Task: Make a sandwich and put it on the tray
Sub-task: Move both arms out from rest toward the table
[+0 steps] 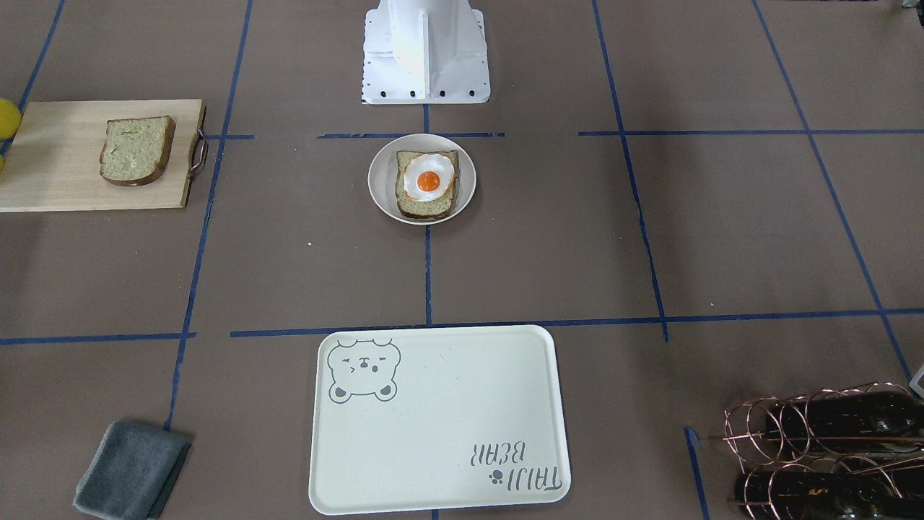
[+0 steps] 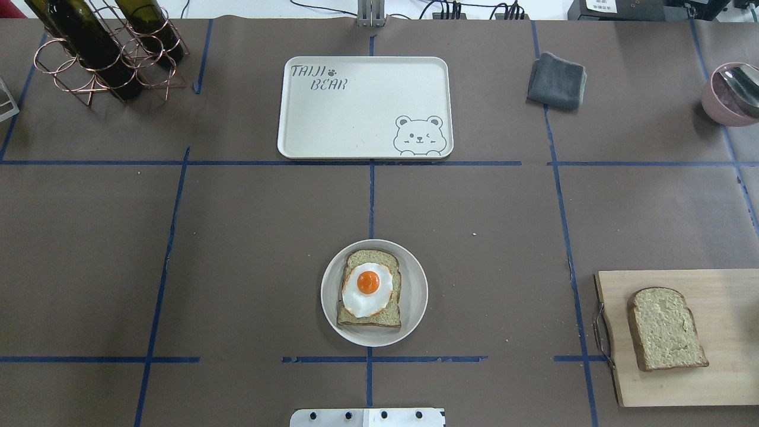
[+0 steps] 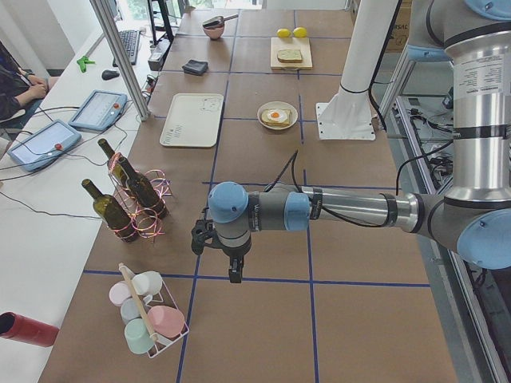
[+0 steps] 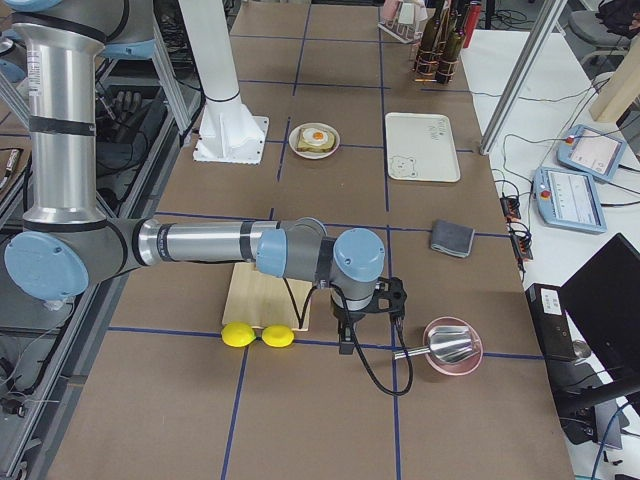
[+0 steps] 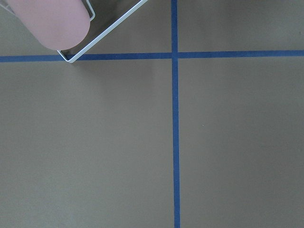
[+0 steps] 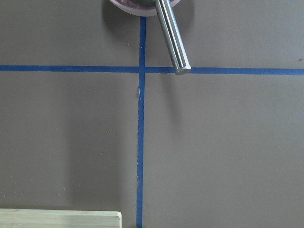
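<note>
1. The white fried egg [image 2: 367,289] with its orange yolk lies loose on a pale, dark-crusted square bread slice [image 2: 370,319] on the small round white plate [image 2: 415,308]. We judge a sideways nudge could slide it off.
2. The second bread slice [image 2: 667,328] lies flat on the wooden cutting board [image 2: 723,379], well apart from the plate. An edge pinch might bend or drop it.
3. The large cream rectangular tray [image 2: 364,110] holds nothing, so carrying the stack there could shift its layers.
4. The left gripper [image 3: 234,275] points down over bare table, forearm level. The right gripper [image 4: 345,343] hangs likewise between board and pink bowl [image 4: 455,350].
5. We cannot tell either gripper's finger spread.
</note>
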Motion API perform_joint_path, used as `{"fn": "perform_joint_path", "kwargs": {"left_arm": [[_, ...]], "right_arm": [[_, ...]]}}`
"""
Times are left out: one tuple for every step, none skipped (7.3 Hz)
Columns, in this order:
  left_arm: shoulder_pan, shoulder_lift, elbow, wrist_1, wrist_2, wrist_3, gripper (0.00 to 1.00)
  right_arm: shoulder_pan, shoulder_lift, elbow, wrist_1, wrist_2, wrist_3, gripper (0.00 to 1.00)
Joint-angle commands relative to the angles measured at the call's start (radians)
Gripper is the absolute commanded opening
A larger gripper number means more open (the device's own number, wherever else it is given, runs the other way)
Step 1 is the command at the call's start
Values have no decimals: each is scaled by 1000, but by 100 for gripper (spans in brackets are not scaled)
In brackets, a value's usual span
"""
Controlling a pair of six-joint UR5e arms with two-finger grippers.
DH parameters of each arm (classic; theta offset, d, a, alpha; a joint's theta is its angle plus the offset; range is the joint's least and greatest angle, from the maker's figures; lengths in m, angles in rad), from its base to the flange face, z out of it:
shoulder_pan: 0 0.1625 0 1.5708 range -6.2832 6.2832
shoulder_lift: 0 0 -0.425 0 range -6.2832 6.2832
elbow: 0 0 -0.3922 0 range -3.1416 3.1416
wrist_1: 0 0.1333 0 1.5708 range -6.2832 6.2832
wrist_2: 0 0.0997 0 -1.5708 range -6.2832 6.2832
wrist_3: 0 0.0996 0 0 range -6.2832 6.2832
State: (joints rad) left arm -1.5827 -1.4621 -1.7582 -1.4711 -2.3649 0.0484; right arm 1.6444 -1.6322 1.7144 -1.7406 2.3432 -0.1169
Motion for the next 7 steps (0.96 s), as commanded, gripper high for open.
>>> {"fn": "perform_joint_path", "kwargs": {"left_arm": [[1, -6, 0, 0, 0, 4, 100], [1, -30, -3, -9, -4, -1, 100], [7, -88, 0, -52, -5, -11, 100], [42, -149, -3, -72, -1, -60, 100], [85, -165, -6, -148, -2, -67, 100], [136, -167, 2, -241, -4, -134, 100], [205, -167, -3, -368, 0, -336, 100]], "right_arm": [[0, -1, 2, 4, 5, 9, 100], [0, 3, 5, 4, 8, 14, 100], [-46, 29, 26, 3, 7, 61, 100], [-120, 44, 49, 1, 7, 159, 100], [-176, 95, 83, -2, -1, 175, 100], [-176, 132, 73, -8, 17, 178, 100], [-176, 126, 83, 3, 81, 181, 100]]}}
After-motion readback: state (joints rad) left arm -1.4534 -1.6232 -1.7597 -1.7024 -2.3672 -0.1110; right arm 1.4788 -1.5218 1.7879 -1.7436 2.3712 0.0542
